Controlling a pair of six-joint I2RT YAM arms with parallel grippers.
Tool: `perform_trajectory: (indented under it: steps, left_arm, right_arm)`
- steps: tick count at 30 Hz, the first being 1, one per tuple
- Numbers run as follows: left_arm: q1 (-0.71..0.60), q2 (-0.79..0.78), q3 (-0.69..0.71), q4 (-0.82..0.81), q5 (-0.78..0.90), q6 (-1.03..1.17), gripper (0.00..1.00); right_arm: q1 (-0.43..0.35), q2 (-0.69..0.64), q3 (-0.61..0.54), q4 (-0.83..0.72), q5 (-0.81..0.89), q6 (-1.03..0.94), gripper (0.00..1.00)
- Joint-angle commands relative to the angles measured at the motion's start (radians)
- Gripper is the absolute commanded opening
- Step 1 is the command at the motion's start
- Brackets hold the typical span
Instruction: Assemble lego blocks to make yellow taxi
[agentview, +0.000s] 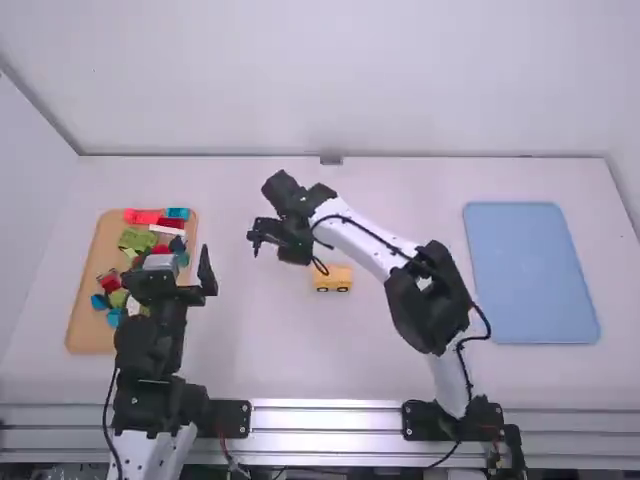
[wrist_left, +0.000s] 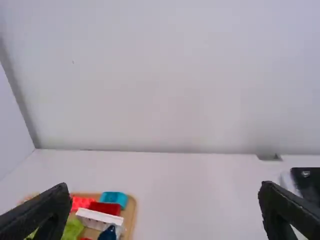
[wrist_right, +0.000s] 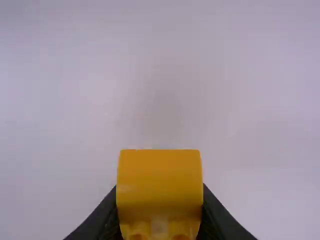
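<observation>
My left gripper (agentview: 177, 258) stands open at the right side of the wooden tray of loose blocks; in the left wrist view the same gripper (wrist_left: 165, 197) has its fingers wide apart with nothing between them. Over the middle of the table is my right gripper (agentview: 258, 238), to the left of and farther back than a yellow car-like piece (agentview: 332, 279) that rests on the table with dark wheel marks on its side. In the right wrist view a yellow block (wrist_right: 159, 175) is clamped by the right gripper (wrist_right: 160, 205), one finger on either side of it.
The wooden tray (agentview: 83, 318) at the left holds several red, green, blue and white blocks. A blue mat (agentview: 530, 272) lies on the right. The right arm's forearm stretches across the table's middle, and a white wall stands behind the back edge.
</observation>
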Motion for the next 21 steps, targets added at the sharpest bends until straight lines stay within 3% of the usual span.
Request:
perform_trajectory:
  steps: [1, 8, 21]
  left_arm:
    - [0.008, 0.016, 0.002, 0.005, -0.011, -0.018, 0.99]
    - [0.019, 0.043, 0.002, 0.012, -0.066, -0.018, 0.99]
    - [0.028, 0.043, 0.002, 0.009, -0.066, -0.018, 0.99]
  right_arm:
    - [0.014, 0.089, 0.071, -0.046, -0.018, -0.018, 0.0]
    - [0.046, 0.203, 0.134, -0.126, -0.018, -0.015, 0.0]
    - [0.066, 0.277, 0.127, -0.088, -0.006, 0.02, 0.0]
